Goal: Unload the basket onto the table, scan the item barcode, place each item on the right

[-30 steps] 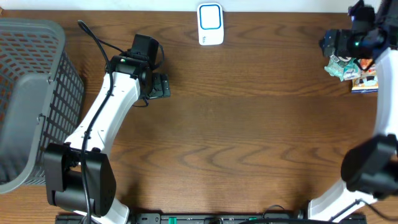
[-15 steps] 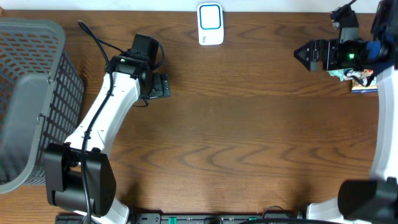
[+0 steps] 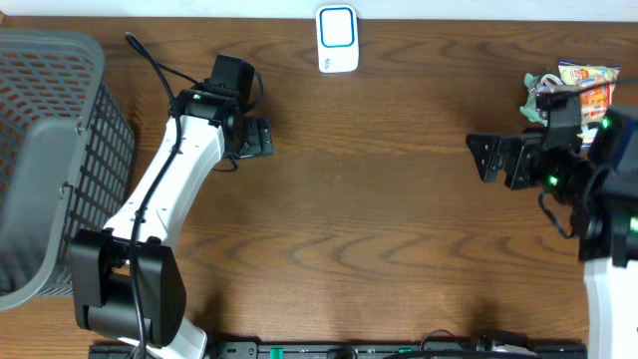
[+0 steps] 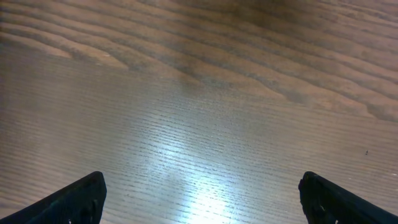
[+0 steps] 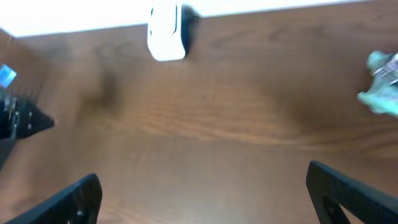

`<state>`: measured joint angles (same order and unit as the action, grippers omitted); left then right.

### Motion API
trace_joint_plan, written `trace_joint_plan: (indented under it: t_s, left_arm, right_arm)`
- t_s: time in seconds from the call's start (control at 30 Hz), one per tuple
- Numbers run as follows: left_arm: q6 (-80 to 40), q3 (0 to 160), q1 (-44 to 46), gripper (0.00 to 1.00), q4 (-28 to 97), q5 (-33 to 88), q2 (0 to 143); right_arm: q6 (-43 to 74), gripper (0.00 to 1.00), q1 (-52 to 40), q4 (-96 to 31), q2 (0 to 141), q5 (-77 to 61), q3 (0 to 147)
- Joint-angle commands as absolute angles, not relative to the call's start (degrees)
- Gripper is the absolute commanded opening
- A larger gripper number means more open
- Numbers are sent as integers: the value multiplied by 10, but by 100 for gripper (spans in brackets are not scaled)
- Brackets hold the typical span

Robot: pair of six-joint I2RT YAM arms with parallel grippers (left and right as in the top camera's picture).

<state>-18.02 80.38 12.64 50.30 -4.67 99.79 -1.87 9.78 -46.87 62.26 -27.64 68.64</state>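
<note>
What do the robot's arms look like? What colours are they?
Both have white shells and chunky black joints. The left arm has a black cable looping off it and a tiny green light near its wrist. The right arm shows green lights too. The left gripper and right gripper are black, flat and pointed at the ends.

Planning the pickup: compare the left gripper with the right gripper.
The left gripper faces only bare table; the right gripper faces the white scanner. The left gripper is far from the snack packets; the right gripper is much nearer them. Both are open and empty.
</note>
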Motion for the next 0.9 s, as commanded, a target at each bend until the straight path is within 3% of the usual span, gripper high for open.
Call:
trace_joint_plan:
  t_s: [0.0,0.57,0.87]
  left_arm:
    - [-179,808,126,98,505,-52,1000]
    - [-179,808,126,98,505,-52,1000]
    - [-179,808,126,98,505,-52,1000]
  right_arm:
    - [2,99,91,-447,575,-231,665]
    - [2,99,91,-592,574,-224,665]
    - [1,99,91,-607,574,-217,665]
